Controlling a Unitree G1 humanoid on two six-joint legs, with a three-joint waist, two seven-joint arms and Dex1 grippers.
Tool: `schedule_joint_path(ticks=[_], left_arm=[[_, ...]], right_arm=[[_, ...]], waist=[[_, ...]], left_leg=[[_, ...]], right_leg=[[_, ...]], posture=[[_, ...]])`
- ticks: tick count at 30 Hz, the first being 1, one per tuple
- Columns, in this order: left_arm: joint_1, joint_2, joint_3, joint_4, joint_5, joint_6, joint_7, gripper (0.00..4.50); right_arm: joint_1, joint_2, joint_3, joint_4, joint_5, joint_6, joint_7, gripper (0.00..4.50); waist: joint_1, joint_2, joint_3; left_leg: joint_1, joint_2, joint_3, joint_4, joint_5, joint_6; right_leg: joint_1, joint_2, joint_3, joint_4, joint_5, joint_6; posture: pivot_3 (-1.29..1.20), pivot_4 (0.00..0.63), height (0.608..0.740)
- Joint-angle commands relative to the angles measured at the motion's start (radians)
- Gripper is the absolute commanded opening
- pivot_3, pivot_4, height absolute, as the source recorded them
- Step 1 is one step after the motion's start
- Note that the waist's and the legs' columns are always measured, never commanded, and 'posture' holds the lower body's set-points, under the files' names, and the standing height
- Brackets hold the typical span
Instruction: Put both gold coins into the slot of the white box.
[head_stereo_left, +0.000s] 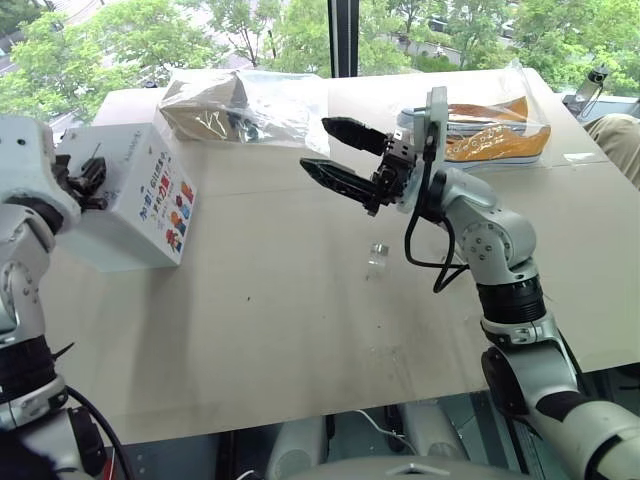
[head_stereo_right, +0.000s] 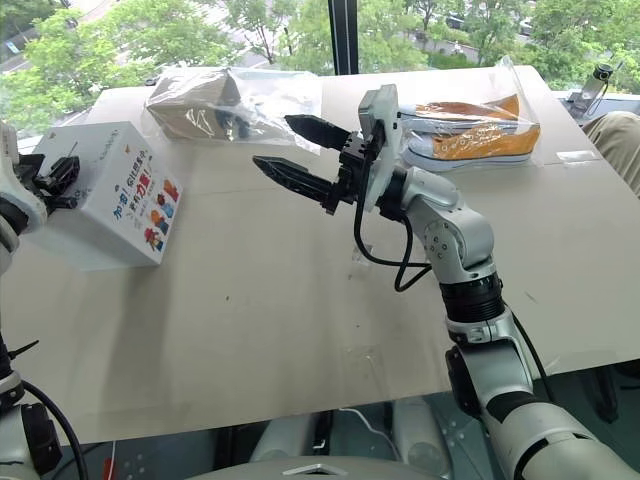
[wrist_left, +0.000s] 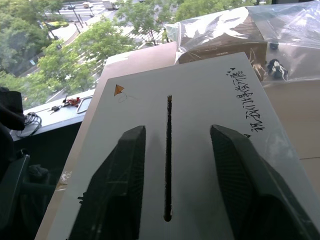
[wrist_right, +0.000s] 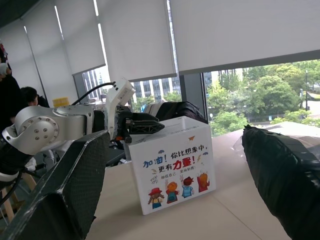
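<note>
Left end effector (wrist_left: 170, 200) apart, empty, straddling slot (wrist_left: 168, 160) on box (head_stereo_left: 130, 200). Right end effector (head_stereo_left: 335, 150) apart, empty. Coin wrapper (head_stereo_left: 378, 255) waiting on bench (head_stereo_left: 280, 330).

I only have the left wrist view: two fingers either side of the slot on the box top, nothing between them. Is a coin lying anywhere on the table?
Observer: A small clear wrapper lies on the table, well apart from the white box. I can't tell whether it holds gold.
Operator: And the other arm, is it carrying anything?
Observer: No. The right gripper is open with nothing between its fingers. It hangs above the table, pointing toward the box.
</note>
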Motion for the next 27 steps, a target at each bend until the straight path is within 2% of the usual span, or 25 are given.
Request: schedule_joint_path(ticks=[1, 3, 6, 11, 12, 14, 19, 21, 24, 27], left_arm=[[-0.04, -0.018, 0.025, -0.061, -0.018, -0.093, -0.021, 2.95], [-0.052, -0.061, 0.026, -0.157, -0.138, -0.081, -0.101, 2.95], [0.019, -0.115, 0.0, -0.321, -0.292, -0.013, -0.194, 2.95], [0.249, -0.173, -0.118, -0.523, -0.32, 0.026, -0.201, 2.95], [0.307, -0.204, -0.144, -0.541, -0.307, 0.011, -0.189, 2.95], [0.481, -0.239, -0.249, -0.565, -0.182, -0.104, -0.196, 2.95], [0.694, -0.289, -0.39, -0.493, -0.027, -0.285, -0.221, 2.95], [0.729, -0.311, -0.433, -0.458, 0.021, -0.357, -0.228, 2.95], [0.728, -0.34, -0.465, -0.434, 0.044, -0.408, -0.234, 2.95], [0.719, -0.356, -0.482, -0.428, 0.043, -0.439, -0.255, 2.95]], right_arm=[[0.01, -0.015, -0.003, -0.029, 0.0, -0.026, 0.02, 4.5], [0.027, -0.03, -0.002, -0.034, -0.005, -0.021, 0.024, 4.5], [0.092, -0.068, -0.003, -0.066, -0.006, -0.006, 0.031, 4.5], [0.273, -0.19, 0.012, -0.139, -0.058, -0.056, 0.089, 4.5], [0.323, -0.225, 0.019, -0.148, -0.085, -0.086, 0.106, 4.5], [0.454, -0.298, 0.008, -0.154, -0.131, -0.175, 0.159, 4.5], [0.627, -0.415, -0.018, -0.129, -0.206, -0.309, 0.201, 4.5], [0.681, -0.432, -0.051, -0.113, -0.206, -0.358, 0.207, 4.5], [0.761, -0.47, -0.084, -0.111, -0.204, -0.41, 0.239, 4.5], [0.82, -0.502, -0.097, -0.109, -0.217, -0.446, 0.253, 4.5]], waist=[[0.0, 0.0, 0.0], [0.004, -0.001, 0.0], [0.005, -0.002, -0.001], [0.001, -0.001, -0.002], [0.0, -0.001, -0.002], [-0.002, -0.001, -0.002], [0.001, 0.0, -0.002], [0.006, 0.0, -0.002], [0.015, 0.001, -0.001], [0.021, 0.001, -0.001]], left_leg=[[0.0, 0.0, 0.0, 0.0, 0.0, 0.0], [-0.001, 0.0, -0.001, 0.0, 0.0, 0.0], [-0.007, 0.0, -0.003, 0.002, 0.002, -0.004], [-0.013, -0.001, 0.001, 0.0, 0.002, -0.004], [-0.014, -0.001, 0.001, 0.0, 0.002, -0.004], [-0.014, 0.0, 0.002, 0.001, 0.002, -0.004], [-0.011, 0.001, 0.004, 0.001, 0.0, 0.001], [-0.008, 0.001, 0.005, 0.003, 0.0, 0.001], [0.01, 0.001, 0.006, 0.004, 0.0, 0.001], [0.016, 0.002, 0.008, 0.004, 0.0, 0.001]], right_leg=[[0.0, 0.0, 0.0, 0.0, 0.0, 0.0], [0.0, 0.0, 0.0, -0.001, 0.0, 0.0], [-0.002, -0.002, 0.0, -0.003, 0.0, 0.0], [-0.008, -0.003, 0.003, -0.003, 0.0, 0.0], [-0.01, -0.002, 0.004, -0.003, 0.0, 0.0], [-0.012, -0.001, 0.005, -0.001, 0.0, 0.0], [-0.011, 0.001, 0.007, 0.001, 0.0, 0.0], [-0.008, 0.002, 0.005, 0.002, 0.0, 0.0], [0.011, 0.004, 0.004, -0.001, -0.005, -0.001], [0.018, 0.007, 0.003, -0.003, -0.006, 0.0]], posture=[[0.0, 0.15, 0.74], [0.0, 0.15, 0.74], [0.0, 0.15, 0.74], [0.0, 0.15, 0.74], [0.0, 0.15, 0.74], [0.0, 0.15, 0.74], [0.0, 0.15, 0.74], [0.0, 0.15, 0.74], [0.0, 0.15, 0.74], [0.0, 0.15, 0.74]])
